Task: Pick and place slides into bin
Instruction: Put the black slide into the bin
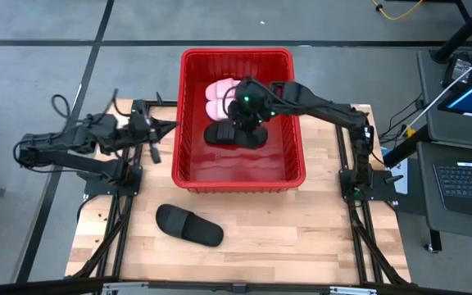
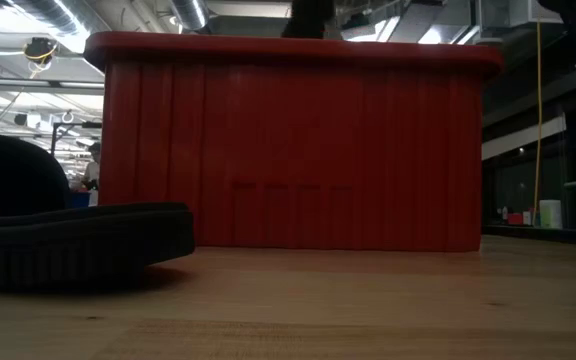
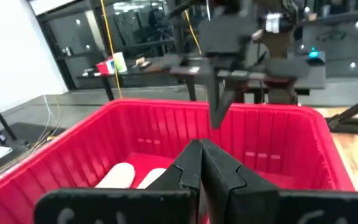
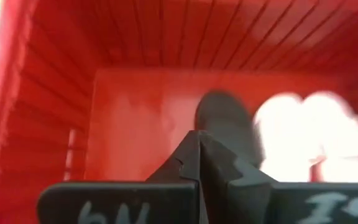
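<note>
Right jaws [image 1: 244, 123] shut over bin [image 1: 188, 123] — black slide [image 1: 188, 225] outside; left arm waits.

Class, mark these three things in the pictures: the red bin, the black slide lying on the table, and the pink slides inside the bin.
red bin [image 1: 238, 177]: high view, bare floor near its front wall.
black slide on the table [image 1: 188, 225]: high view, middle of its upper surface.
pink slides [image 1: 219, 97]: high view, on the visible part of the pair.
</note>
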Available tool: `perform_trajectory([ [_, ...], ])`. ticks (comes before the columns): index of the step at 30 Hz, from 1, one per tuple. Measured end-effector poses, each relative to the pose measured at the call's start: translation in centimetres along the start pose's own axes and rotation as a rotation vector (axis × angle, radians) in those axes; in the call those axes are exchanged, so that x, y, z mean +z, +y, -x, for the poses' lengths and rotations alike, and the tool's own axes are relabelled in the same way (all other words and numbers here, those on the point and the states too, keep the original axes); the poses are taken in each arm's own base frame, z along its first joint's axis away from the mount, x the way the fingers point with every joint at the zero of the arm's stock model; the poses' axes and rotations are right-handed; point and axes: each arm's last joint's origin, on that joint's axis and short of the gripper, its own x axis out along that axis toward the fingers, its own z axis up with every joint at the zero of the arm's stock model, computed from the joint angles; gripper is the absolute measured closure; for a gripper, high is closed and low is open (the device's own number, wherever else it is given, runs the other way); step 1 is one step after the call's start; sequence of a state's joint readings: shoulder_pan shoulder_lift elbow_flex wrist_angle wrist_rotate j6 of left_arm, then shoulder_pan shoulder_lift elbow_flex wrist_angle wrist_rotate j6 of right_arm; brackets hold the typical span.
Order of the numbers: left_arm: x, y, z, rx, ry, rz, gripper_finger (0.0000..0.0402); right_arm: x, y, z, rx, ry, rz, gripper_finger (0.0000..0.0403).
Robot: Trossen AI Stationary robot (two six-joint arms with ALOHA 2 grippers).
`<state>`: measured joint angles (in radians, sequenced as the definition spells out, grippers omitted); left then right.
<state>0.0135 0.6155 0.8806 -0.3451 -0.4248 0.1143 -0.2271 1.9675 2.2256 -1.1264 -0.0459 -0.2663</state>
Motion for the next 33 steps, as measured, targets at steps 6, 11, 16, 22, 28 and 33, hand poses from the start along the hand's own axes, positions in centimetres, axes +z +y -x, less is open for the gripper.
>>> perform_trajectory([
  [6,-0.7,1.0,2.9,-0.080,0.016,0.047,0.0399,2.4,4.1,2.4,-0.063,-0.101,-0.030,0.0398],
  [11,-1.4,0.7,4.2,-0.327,0.053,0.097,0.0400,3.1,7.1,2.7,-0.066,-0.130,-0.121,0.0396],
  [16,-1.8,0.0,4.6,-0.620,0.118,0.170,0.0400,4.0,10.6,3.0,-0.028,-0.210,-0.184,0.0399],
  [22,-3.1,-0.2,4.8,-0.634,0.309,0.299,0.0400,4.8,14.6,4.0,-0.055,-0.309,-0.184,0.0395],
  [28,-5.1,-0.9,4.0,-0.606,0.427,0.391,0.0400,3.7,17.7,4.8,-0.250,-0.274,-0.296,0.0398],
  [33,-7.5,-2.4,2.9,-0.636,0.499,0.452,0.0400,2.7,19.7,5.0,-0.255,-0.230,-0.358,0.0400],
])
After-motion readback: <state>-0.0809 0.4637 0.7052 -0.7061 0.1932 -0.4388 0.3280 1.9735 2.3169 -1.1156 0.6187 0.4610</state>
